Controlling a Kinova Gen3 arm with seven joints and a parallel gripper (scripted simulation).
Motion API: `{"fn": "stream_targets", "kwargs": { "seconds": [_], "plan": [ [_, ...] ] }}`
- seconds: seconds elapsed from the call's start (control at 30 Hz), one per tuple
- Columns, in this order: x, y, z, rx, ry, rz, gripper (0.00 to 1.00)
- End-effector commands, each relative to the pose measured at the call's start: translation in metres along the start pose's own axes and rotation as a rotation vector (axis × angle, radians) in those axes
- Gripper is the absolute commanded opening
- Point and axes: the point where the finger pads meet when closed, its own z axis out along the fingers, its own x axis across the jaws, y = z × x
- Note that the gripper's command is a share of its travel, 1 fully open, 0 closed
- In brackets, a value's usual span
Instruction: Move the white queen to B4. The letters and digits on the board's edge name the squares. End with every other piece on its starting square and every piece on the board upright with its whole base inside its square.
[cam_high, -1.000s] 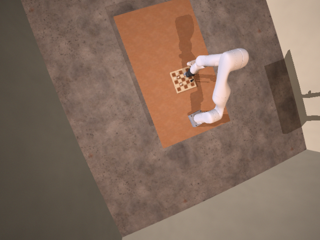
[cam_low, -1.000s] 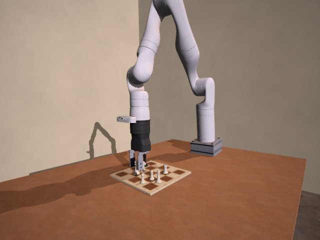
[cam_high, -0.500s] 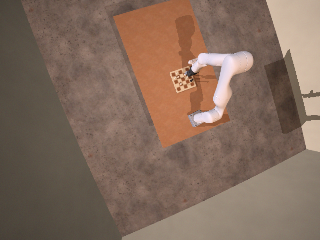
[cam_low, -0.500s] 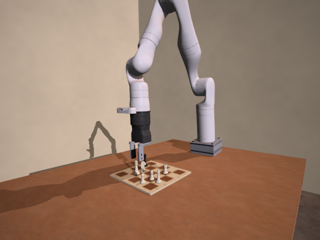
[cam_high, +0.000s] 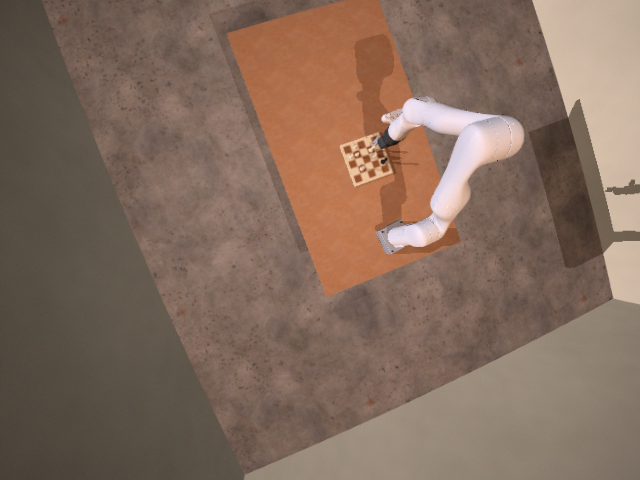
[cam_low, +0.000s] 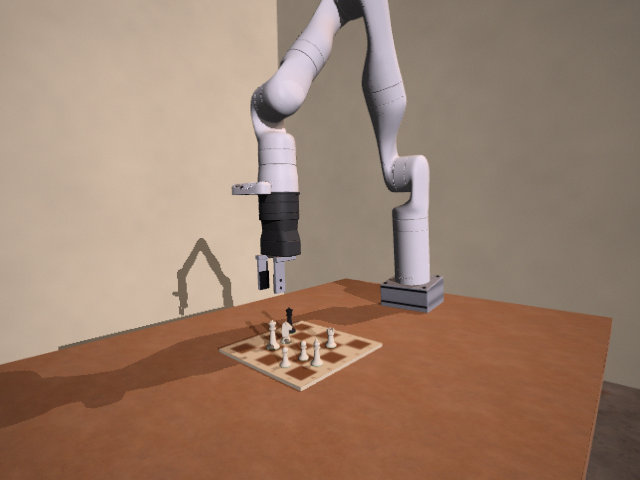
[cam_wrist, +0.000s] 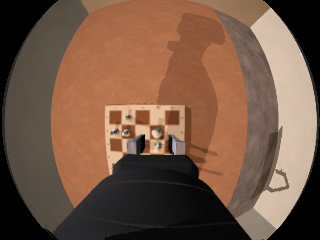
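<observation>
The small chessboard (cam_low: 310, 383) (cam_high: 362, 181) (cam_wrist: 174, 118) lies in the middle of the brown table. The white queen, a tall white piece, stands upright near the board's far left corner. My gripper (cam_low: 271, 280) (cam_high: 376, 146) (cam_wrist: 156, 141) is open and empty and hangs well above the queen, clear of it. In the wrist view a white piece (cam_wrist: 156, 134) shows between the fingers, far below them. A black piece (cam_low: 290, 317) (cam_high: 383, 161) stands just behind the queen, and a white knight-like piece (cam_low: 285, 330) stands right beside it.
A white rook (cam_low: 330, 338), a taller white piece (cam_low: 316, 353) and two pawns (cam_low: 284, 357) (cam_low: 303, 351) stand on the board's nearer squares. The arm's base (cam_low: 412, 294) (cam_high: 391, 238) is bolted to the table behind the board.
</observation>
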Motion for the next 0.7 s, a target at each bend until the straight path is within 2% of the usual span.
{"fn": "stream_targets", "kwargs": {
  "seconds": [0.0,0.03,0.07,0.67],
  "plan": [
    [-0.0006,-0.0021,-0.004,0.008,0.0,-0.001,0.79],
    [-0.0006,-0.0021,-0.004,0.008,0.0,-0.001,0.79],
    [-0.0006,-0.0021,-0.004,0.008,0.0,-0.001,1.0],
    [-0.0006,-0.0021,-0.004,0.008,0.0,-0.001,1.0]
  ]
}}
